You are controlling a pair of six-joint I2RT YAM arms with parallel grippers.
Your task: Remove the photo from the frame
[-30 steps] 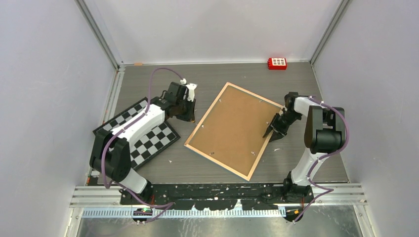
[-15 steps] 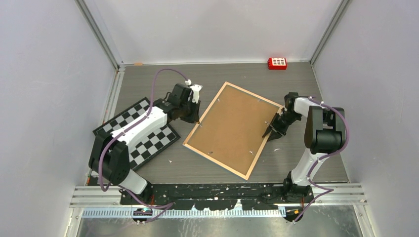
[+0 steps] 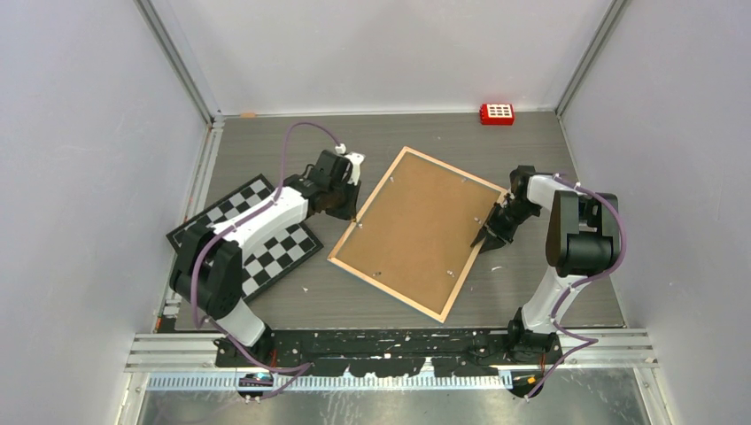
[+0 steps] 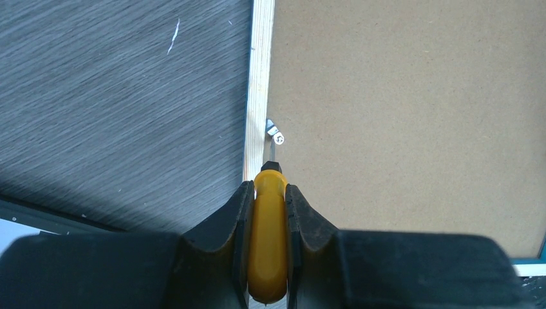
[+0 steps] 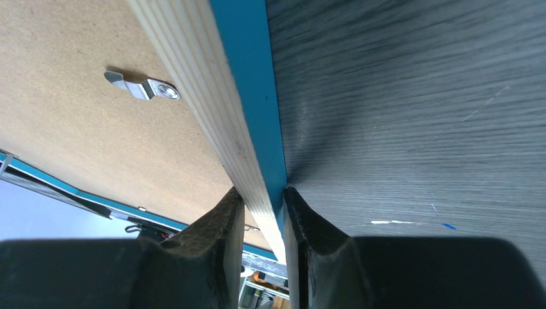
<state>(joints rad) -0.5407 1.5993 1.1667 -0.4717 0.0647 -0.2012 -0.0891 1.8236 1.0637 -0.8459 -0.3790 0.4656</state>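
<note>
The left hand (image 4: pixel 269 190) clamps a yellow screwdriver (image 4: pixel 269 251), tip at a clip (image 4: pixel 275 132) on the frame (image 4: pixel 257 77).

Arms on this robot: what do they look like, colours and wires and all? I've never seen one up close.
The left arm and right arm look alike: smooth white shells on the long links, chunky black joints and bases. A thin purple cable loops along each. The jaws are matte black, thick wedges tapering toward the tips. No markings show.
</note>
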